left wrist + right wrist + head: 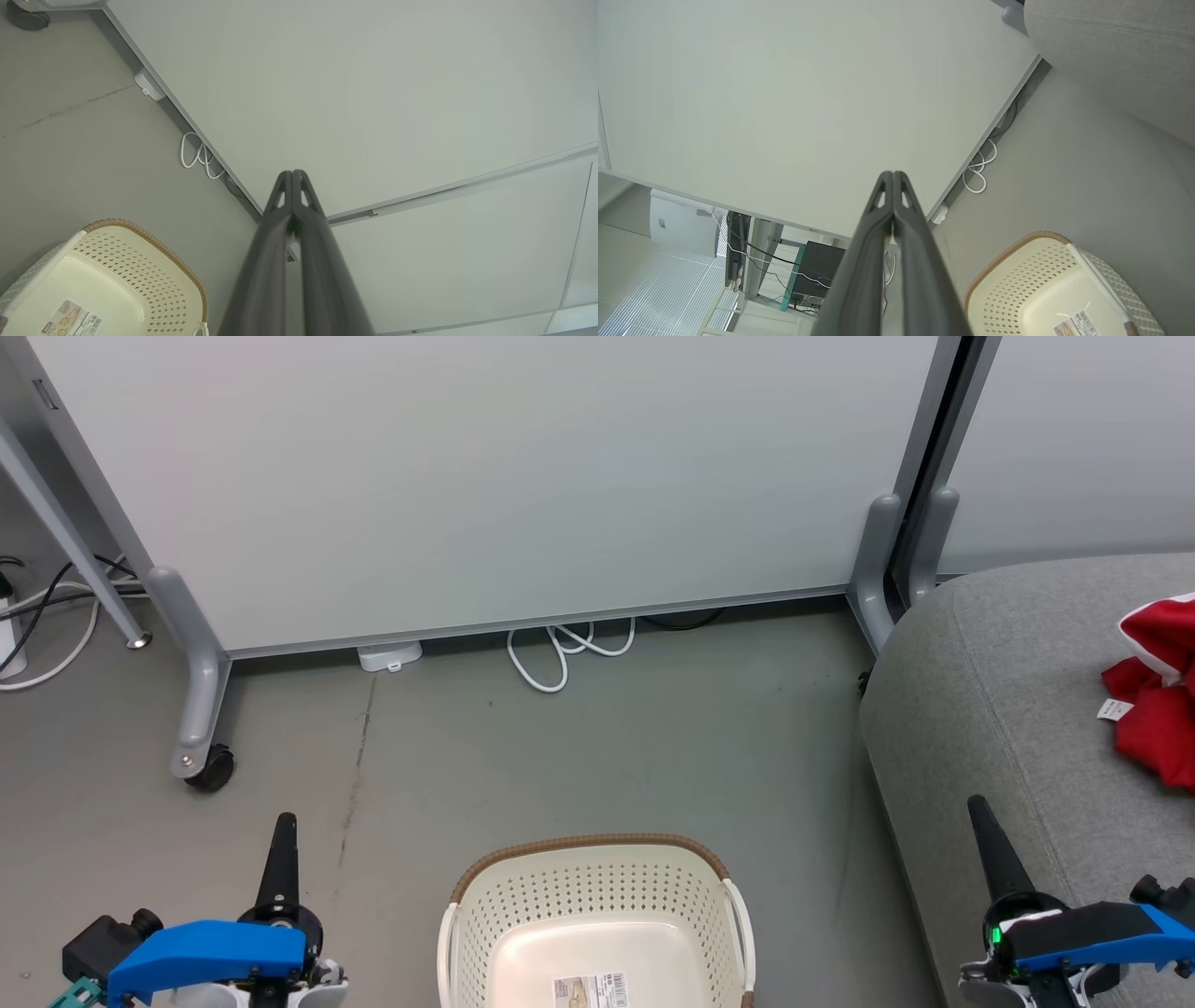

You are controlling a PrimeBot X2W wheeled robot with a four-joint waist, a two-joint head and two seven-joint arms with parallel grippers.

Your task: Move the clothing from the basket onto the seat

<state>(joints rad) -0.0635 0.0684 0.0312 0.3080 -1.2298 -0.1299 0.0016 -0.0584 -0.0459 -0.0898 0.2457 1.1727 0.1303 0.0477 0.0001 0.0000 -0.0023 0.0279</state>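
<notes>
Red clothing point(1158, 700), grey seat point(990, 709), cream basket point(597, 896)

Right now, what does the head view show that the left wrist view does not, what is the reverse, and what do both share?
Head view, not left wrist view: the red clothing lying on the grey seat, the right gripper and black cables at the left. Left wrist view, not head view: pale wall panels beyond the white partition. Shared: the cream laundry basket with its label, the shut left gripper, the partition, the looped white cable and the grey floor.
</notes>
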